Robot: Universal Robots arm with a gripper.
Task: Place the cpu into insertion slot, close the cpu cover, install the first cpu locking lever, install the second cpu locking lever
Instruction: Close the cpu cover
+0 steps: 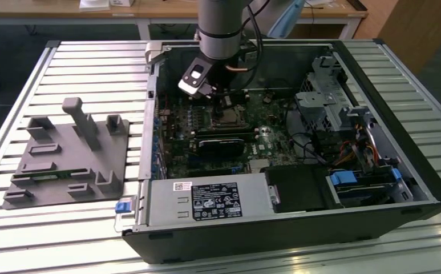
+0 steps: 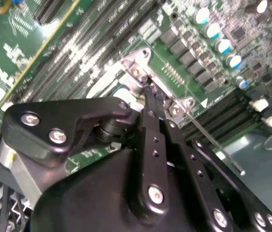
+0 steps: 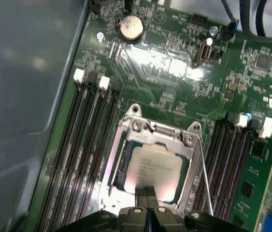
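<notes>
Pincer (image 3: 148, 191) tips sit drawn together into a narrow point, with nothing visible between them, and they rest at the edge of the cpu (image 3: 155, 166) in the first wrist view. The cpu lies flat in the slot (image 3: 122, 169), its grey metal top showing through the square window of the cover (image 3: 161, 137), which lies down around it as a silvery frame. A thin lever (image 3: 203, 174) runs along one side of the socket, just beside the cover; whether it is latched cannot be told. In the second wrist view the dark fingers (image 2: 151, 113) come down onto the frame's edge, close to one of its screwed corners, and the same lever slants away over the board (image 2: 102, 43). Rows of black memory slots (image 3: 85, 130) flank the socket on both sides, and a coin cell (image 3: 131, 26) sits further off on the board. In the exterior view the arm (image 1: 220, 23) reaches straight down into an open case (image 1: 281, 234) that lies on a slatted metal surface (image 1: 90, 63), its pincer over the socket near the board's middle. A grey fixture (image 1: 60, 165) lies on the surface right beside the case, at the exterior view's left.
</notes>
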